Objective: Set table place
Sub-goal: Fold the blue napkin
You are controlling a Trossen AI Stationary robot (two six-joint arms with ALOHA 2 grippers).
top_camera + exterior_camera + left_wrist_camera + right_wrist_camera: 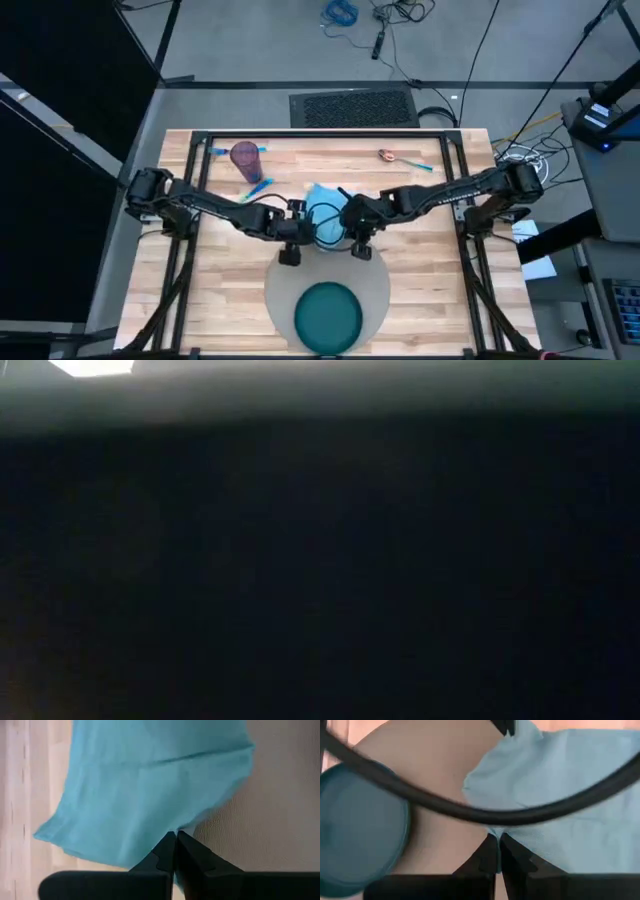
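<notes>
Both arms reach in from the sides of the table [420, 215] and meet near its middle, over a light blue cloth napkin [326, 222] that lies partly on the far edge of the round grey placemat [375, 272] and partly on the bare wood. The left gripper [175, 851] has its fingers pressed together on an edge of the napkin, the cloth spreading out ahead of it across wood and placemat. The right gripper [498, 852] is likewise pinched tight on the napkin's edge from the other side, with a dark cable crossing in front of its camera. The placemat sits at the near middle of the table, and a dark teal plate [328, 314] rests on its near part; nothing lies on the plate. At the far left of the table a purple cup [246, 159] stands upright, with a blue-handled utensil [259, 186] just beside it; whether anything is inside the cup cannot be told. At the far right lies a spoon [400, 158] with a blue handle, well apart from the placemat. The low view is almost wholly dark and shows nothing of the table.
</notes>
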